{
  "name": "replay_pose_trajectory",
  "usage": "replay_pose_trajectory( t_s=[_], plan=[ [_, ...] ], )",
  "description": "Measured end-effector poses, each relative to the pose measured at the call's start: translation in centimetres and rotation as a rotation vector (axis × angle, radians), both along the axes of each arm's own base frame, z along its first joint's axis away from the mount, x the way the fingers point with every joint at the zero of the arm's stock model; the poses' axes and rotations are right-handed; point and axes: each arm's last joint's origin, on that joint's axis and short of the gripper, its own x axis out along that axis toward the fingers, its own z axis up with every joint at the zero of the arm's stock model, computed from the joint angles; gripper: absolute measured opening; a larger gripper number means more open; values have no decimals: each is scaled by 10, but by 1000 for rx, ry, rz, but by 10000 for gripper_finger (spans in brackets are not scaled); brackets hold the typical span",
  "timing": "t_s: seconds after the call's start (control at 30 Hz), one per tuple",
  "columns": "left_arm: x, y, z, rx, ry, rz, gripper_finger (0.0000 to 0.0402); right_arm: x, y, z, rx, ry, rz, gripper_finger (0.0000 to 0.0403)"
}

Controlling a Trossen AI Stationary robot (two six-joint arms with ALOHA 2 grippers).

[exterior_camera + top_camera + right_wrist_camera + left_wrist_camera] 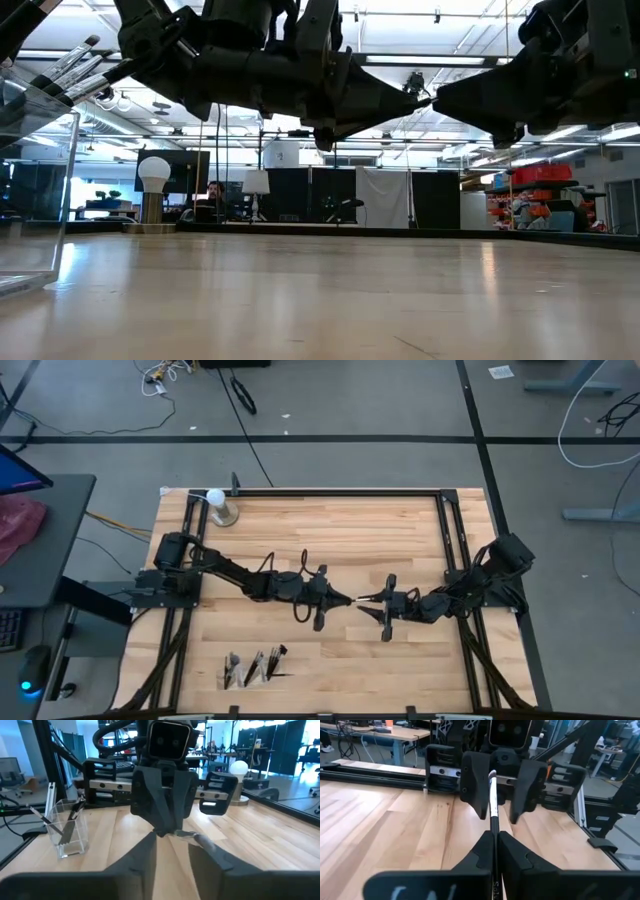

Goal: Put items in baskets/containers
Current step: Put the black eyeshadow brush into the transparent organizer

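Above the table's middle, our left gripper (338, 598) pinches a light, stiff, slippery brush (493, 805) by its handle while our right gripper (368, 600) stands half-open around its tip.

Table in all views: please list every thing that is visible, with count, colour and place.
table: one, pale wood, under both arms
organizer: one, clear, near the front edge
brushes in organizer: several, dark, standing tilted; exact count unclear
held brush: one, dark with silvery part, above mid table
white ball on stand: one, back left corner
left gripper: shut on held brush
right gripper: open, fingers either side of brush's far end
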Motion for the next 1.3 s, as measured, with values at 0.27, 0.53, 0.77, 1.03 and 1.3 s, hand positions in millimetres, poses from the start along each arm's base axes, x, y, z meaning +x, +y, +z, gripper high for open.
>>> replay_pose_trajectory(
  t_s=[0.27,0.53,0.77,1.03,1.3],
  plan=[
    [0,0,0,3,1,-1,16,1,-2,0,21,-4,-13,41],
    [0,0,-1,5,10,0,17,1,-2,0,27,-5,-7,33],
    [0,1,-1,6,14,7,15,2,-2,0,61,-11,-9,85],
    [0,1,-1,5,15,0,14,8,1,6,49,-32,-13,86],
    [0,0,-2,8,24,-8,19,13,4,5,29,3,-9,21]
  ],
)
